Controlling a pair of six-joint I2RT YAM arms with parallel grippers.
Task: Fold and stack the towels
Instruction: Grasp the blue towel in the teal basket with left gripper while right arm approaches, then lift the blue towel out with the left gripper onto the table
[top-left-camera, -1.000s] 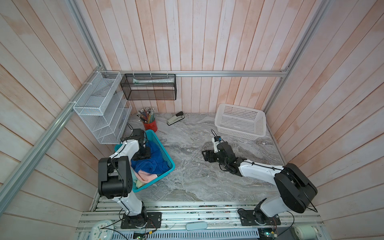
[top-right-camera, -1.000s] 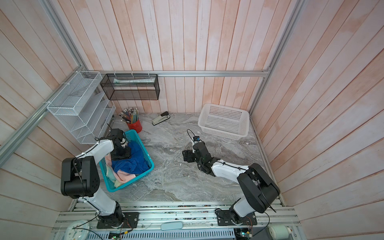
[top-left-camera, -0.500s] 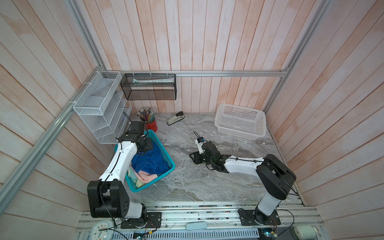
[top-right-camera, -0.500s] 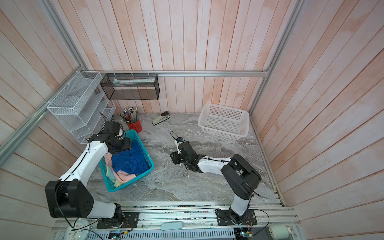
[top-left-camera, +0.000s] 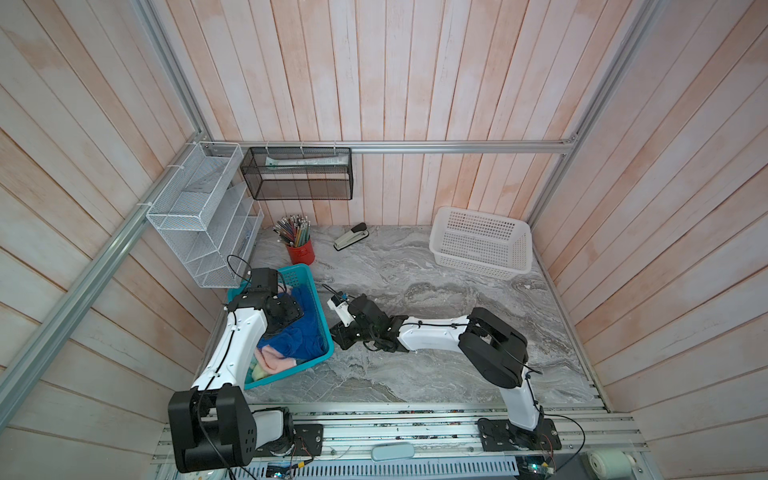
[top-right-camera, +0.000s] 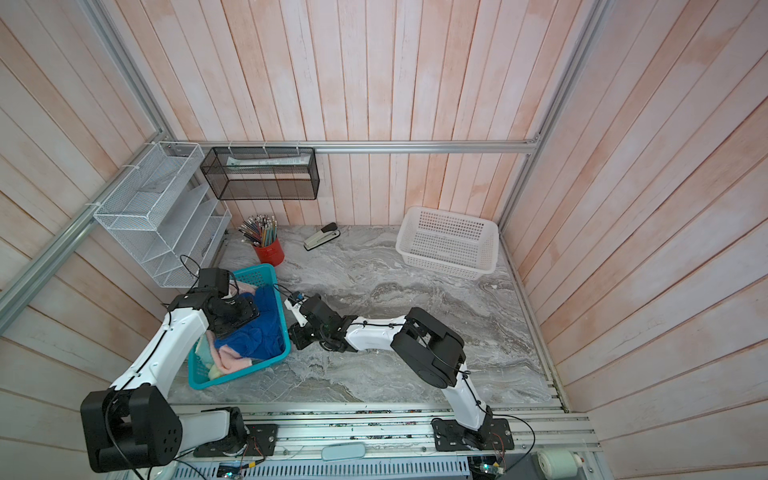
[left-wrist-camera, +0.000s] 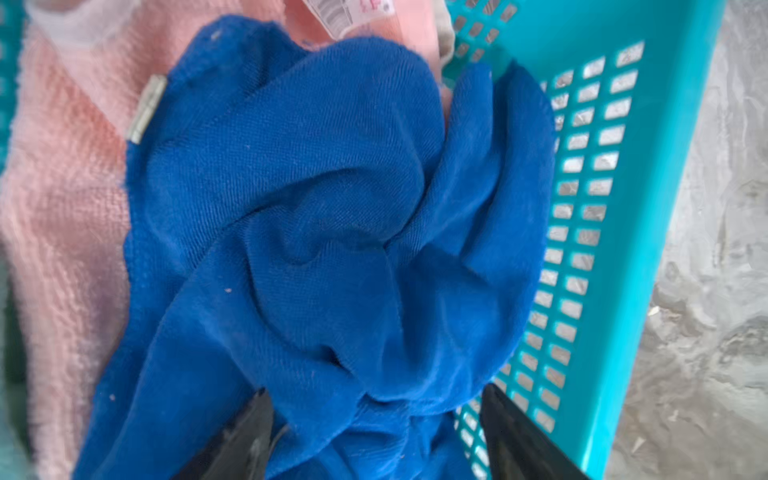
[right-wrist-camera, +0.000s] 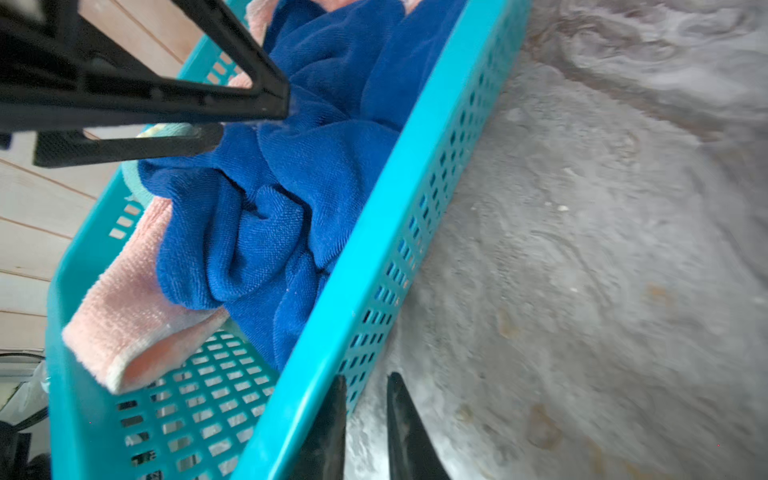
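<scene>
Evidently nothing is folded yet: the towels (top-left-camera: 291, 340) lie crumpled in the basket (top-left-camera: 299, 368) at the table's (top-left-camera: 415, 291) left edge. The left tool (left-wrist-camera: 374, 388) gapes over them. The right tool (right-wrist-camera: 367, 376) is nearly together at the basket's wall, and I cannot tell whether it grips.

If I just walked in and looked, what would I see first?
Probably the bright teal basket at the left side of the marble table, stuffed with a crumpled royal blue towel lying over a salmon-pink towel. Next you would spot the robot: its left gripper hangs open right over the blue towel, and its right gripper is low by the tabletop, just outside the basket's wall.
</scene>
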